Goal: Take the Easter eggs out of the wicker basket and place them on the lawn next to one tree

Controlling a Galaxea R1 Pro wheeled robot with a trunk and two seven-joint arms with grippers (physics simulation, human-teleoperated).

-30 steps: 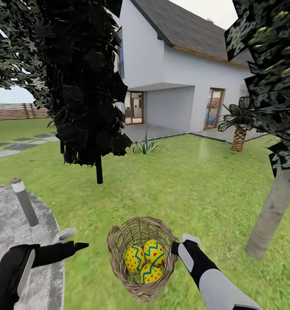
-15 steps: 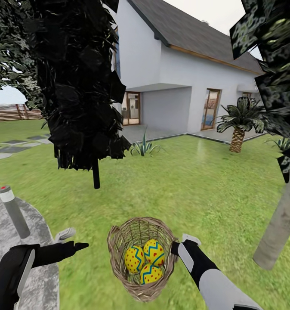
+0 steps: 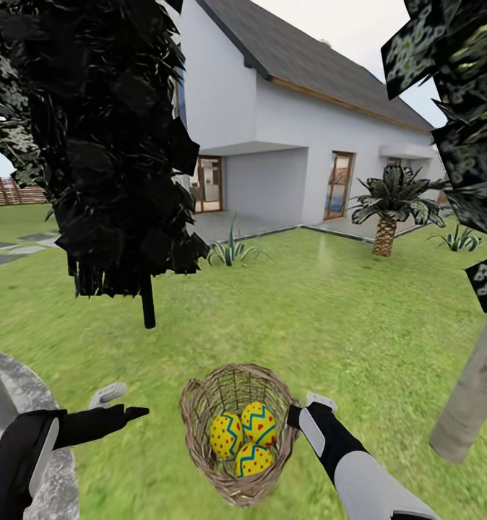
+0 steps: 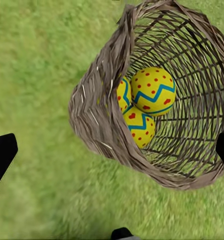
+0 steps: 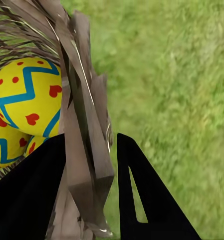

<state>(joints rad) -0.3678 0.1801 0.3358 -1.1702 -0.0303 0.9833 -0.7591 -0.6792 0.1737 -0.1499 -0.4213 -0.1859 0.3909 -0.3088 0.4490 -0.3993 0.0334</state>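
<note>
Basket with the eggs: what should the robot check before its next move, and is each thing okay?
1. All three Easter eggs are in the wicker basket: ok.
2. Right gripper holds the basket's rim, one finger inside and one outside: ok.
3. Left gripper is free to pick an egg: ok, it is open and apart from the basket.
4. Basket is steady: ok, it hangs upright, with the eggs resting at its bottom.
5. A grey-trunked tree is close, on the robot's right: ok.
6. Grass at the foot of that trunk is free for the eggs: cannot tell.
</note>
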